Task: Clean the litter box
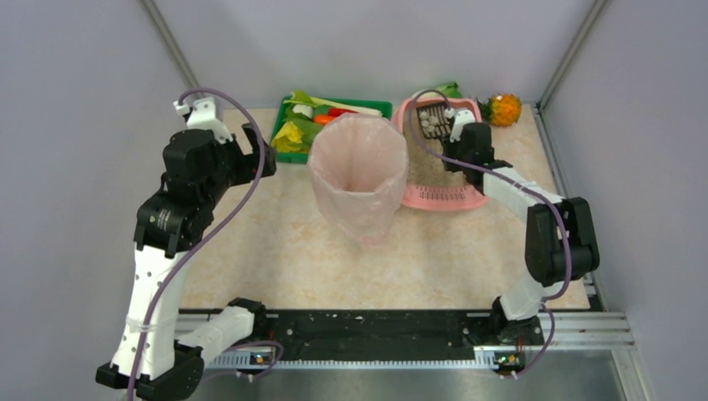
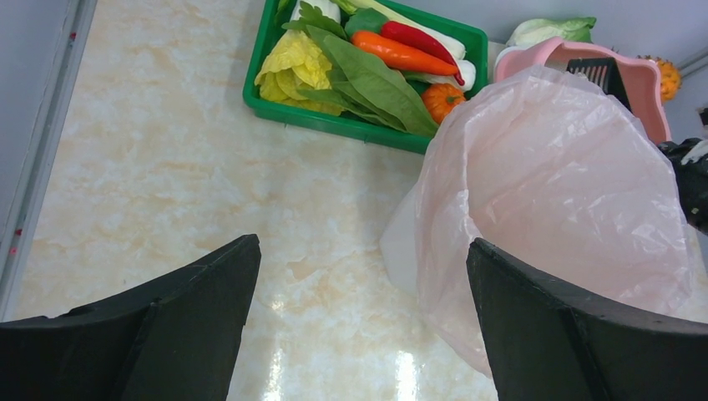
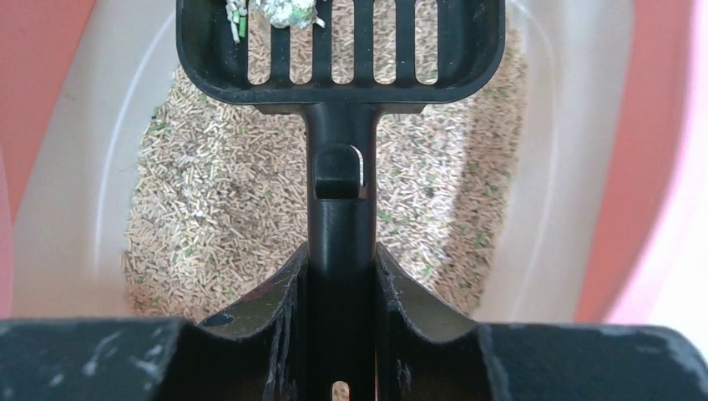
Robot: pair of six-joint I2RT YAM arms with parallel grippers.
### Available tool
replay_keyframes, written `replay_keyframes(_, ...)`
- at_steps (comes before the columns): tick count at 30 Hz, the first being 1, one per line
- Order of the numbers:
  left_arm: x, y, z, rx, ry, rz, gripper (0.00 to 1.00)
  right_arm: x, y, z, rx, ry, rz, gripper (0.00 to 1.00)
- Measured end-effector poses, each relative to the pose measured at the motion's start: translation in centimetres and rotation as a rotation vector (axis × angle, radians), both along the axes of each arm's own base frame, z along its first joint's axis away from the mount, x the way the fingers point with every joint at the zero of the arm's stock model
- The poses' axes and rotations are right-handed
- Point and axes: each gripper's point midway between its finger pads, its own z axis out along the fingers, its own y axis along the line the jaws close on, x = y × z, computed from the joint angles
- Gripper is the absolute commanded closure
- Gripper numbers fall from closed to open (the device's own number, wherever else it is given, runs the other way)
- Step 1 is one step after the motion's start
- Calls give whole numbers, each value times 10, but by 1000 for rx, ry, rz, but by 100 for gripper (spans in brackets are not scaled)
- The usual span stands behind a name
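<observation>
The litter box (image 1: 442,199) sits toward the far right corner of the table (image 1: 275,242), just beside the bag-lined bin (image 1: 359,175), which covers its left side from the overhead view. It is a pink plastic tray with rounded corners and a slotted pink grate along its near end. In the right wrist view its inner walls look pale, with the pink rim outside them. Its floor holds beige pellet litter (image 3: 217,209) flecked with green.

The right gripper (image 3: 341,276) is clenched on the handle of a black slotted scoop (image 3: 338,50), held over the litter. Several whitish-green clumps lie on the scoop's head.

The left gripper (image 2: 363,251) hangs released, fingers spread wide with nothing between them, above bare table left of the bin. A green vegetable tray (image 2: 334,122) with a carrot, a red chili and leaves stands by the far edge, left of the litter box.
</observation>
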Motion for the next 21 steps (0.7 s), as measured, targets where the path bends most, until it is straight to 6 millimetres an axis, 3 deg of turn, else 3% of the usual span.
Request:
replay_keyframes(7,-3,-3,1,-11,-12,-18,1,-10,-15,33,15,-44,-19,100)
replay_keyframes(10,-3,-4,0,-17,-16,-25,1,-17,-12,42,36,-45,10,100)
replay_keyframes(14,-3,-6,-3,-19,-14,-31,1,-28,-9,41,82,-21,39,100)
replay_keyframes(21,-5,-8,-8,-25,-13,-44,1,-43,-23,32,138,39,20,100)
